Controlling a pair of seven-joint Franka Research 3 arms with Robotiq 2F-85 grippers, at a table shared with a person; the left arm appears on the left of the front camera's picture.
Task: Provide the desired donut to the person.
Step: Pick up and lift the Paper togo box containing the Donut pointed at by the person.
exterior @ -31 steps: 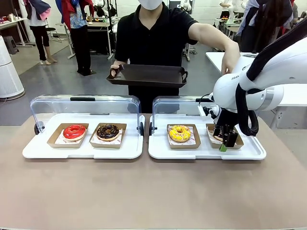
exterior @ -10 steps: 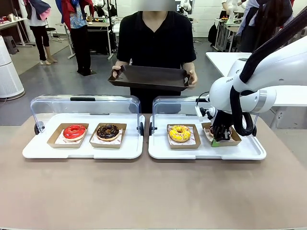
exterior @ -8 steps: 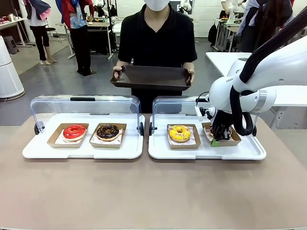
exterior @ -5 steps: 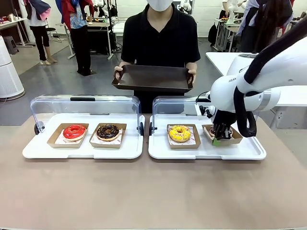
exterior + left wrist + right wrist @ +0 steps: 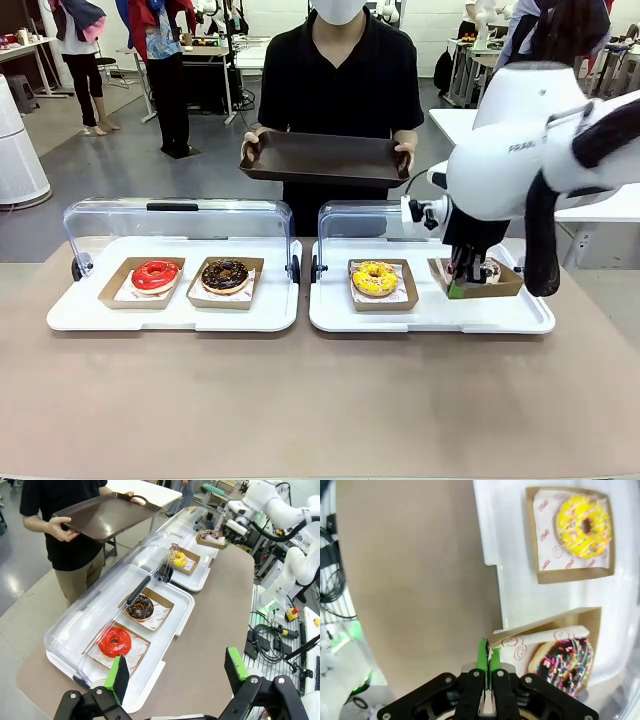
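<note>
Pinches near rim of light, bendy cardboard tray [image 5: 506,288] with right tool [image 5: 486,653], right of frame; risks tipping the soft donut [image 5: 565,663].

Open robotics lab hall: bare grey floor [image 5: 110,170] ran wide, white rectangular worktables [image 5: 452,122] stood behind, loose black cables [image 5: 264,639] lay beside the brown table [image 5: 320,400].

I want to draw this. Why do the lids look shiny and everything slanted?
Front view: pale glare streaks the clear lids. Left wrist view: the wide, tilted camera slants and stretches the table. Right wrist view: the white tray looks washed out.
</note>
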